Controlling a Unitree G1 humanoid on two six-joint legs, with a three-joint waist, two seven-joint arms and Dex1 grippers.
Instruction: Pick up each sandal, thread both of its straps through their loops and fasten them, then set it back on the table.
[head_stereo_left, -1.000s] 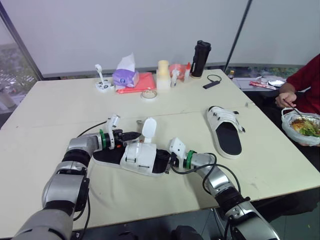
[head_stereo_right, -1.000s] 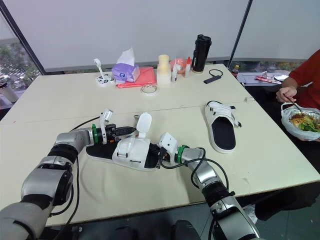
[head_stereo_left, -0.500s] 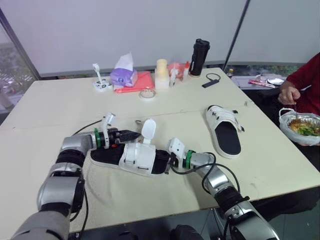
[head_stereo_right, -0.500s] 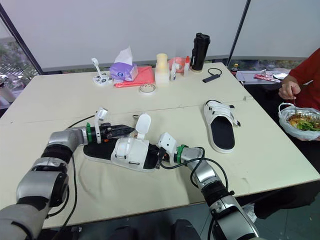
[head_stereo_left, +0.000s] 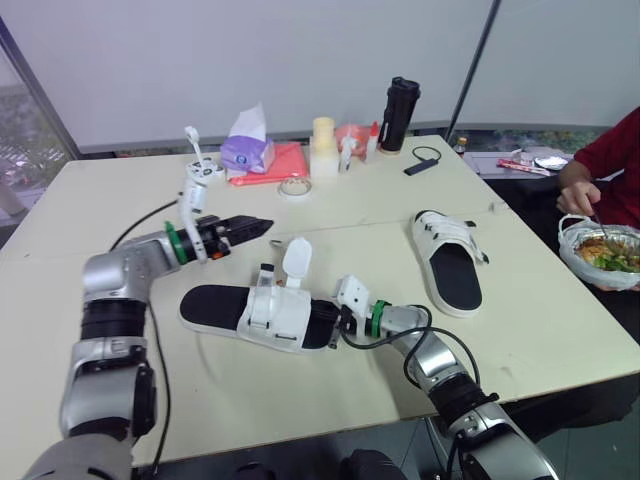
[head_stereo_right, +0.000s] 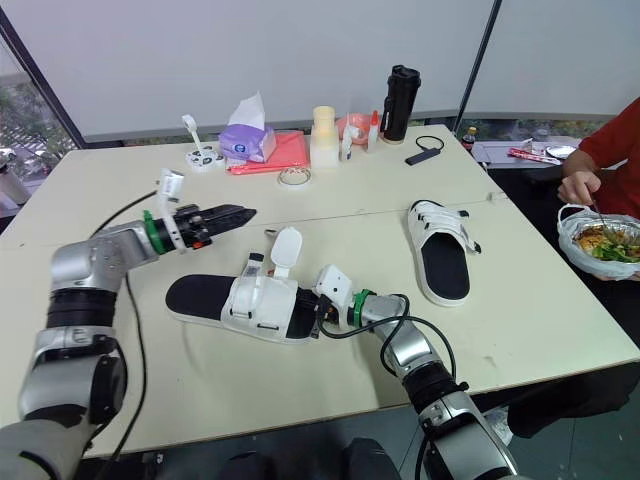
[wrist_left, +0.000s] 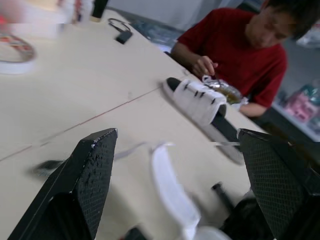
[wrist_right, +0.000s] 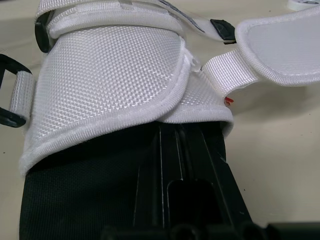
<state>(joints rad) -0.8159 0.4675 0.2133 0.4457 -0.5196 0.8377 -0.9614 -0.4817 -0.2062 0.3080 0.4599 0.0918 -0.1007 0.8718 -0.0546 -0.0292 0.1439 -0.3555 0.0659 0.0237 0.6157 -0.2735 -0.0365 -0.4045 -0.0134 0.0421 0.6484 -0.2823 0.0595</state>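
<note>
- Pale table (head_stereo_left: 330, 200) before a white wall; a person (head_stereo_left: 612, 165) in red eats at its right edge.
- The near sandal (head_stereo_left: 262, 318) lies flat on the table, with one white strap (head_stereo_left: 297, 262) standing up, unfastened.
- The right gripper (head_stereo_left: 333, 322) has its fingers pressed together, tucked under the sandal's white upper on the black insole.
- The left gripper (head_stereo_left: 252, 224) hovers above the table behind this sandal, fingers spread, empty.
- The second sandal (head_stereo_left: 450, 258) lies to the right, well apart.

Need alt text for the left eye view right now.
An unfastened sandal lies on the table, with the right gripper at its end and the left gripper hovering beyond it. A second sandal lies to the right; a person eats at the edge.
</note>
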